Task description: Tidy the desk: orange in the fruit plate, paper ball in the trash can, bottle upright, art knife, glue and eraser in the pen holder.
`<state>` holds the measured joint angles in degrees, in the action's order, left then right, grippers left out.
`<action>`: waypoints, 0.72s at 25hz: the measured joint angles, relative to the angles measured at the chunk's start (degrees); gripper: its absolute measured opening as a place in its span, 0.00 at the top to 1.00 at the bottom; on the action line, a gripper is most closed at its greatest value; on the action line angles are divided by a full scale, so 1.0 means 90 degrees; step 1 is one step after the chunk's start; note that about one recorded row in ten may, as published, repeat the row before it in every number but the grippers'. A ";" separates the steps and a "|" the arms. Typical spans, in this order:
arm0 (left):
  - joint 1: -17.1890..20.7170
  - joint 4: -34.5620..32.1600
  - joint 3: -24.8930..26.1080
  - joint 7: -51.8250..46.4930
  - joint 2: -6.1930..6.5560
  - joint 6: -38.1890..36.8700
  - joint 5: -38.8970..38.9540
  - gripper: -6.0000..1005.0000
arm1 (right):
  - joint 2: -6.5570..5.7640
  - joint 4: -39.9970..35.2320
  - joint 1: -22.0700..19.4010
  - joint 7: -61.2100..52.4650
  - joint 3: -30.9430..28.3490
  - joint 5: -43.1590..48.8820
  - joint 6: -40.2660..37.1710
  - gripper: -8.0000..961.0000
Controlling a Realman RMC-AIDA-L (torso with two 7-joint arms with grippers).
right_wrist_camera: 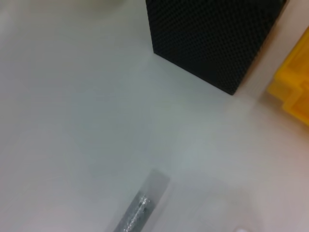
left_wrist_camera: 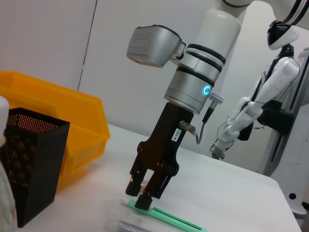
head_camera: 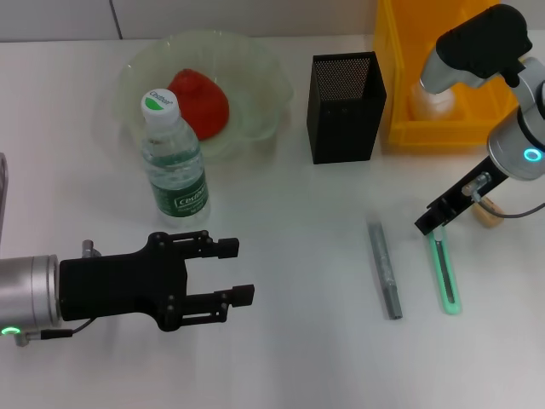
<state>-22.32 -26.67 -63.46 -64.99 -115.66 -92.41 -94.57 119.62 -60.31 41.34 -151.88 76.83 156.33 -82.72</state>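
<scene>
Straddling the green art knife (head_camera: 445,277), right pincer (left_wrist_camera: 143,198) well parted; left pincer (head_camera: 238,271) open, idle.

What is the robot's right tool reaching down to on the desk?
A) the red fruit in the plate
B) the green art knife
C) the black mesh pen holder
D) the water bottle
B: the right tool is lowered with its tips at the far end of the green art knife lying flat on the table, well apart from the bottle and the pen holder.
</scene>
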 joint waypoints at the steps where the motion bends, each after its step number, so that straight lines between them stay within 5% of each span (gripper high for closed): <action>1: 0.0000 0.0002 0.0000 0.0008 0.0000 0.0008 0.0000 0.31 | 0.0000 0.0036 0.0018 -0.0004 0.0000 0.0000 0.0001 0.44; 5: 0.0000 0.0012 0.0000 0.0017 -0.0008 0.0026 0.0000 0.31 | 0.0000 0.0120 0.0058 -0.0004 -0.0001 0.0000 0.0001 0.63; 18: -0.0044 0.0027 0.0000 0.0024 -0.0024 0.0084 0.0000 0.31 | -0.0008 0.0167 0.0086 -0.0006 -0.0014 0.0004 0.0002 0.67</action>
<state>-22.72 -26.43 -63.45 -64.77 -115.88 -91.66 -94.57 119.55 -58.81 42.11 -151.93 76.70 156.36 -82.70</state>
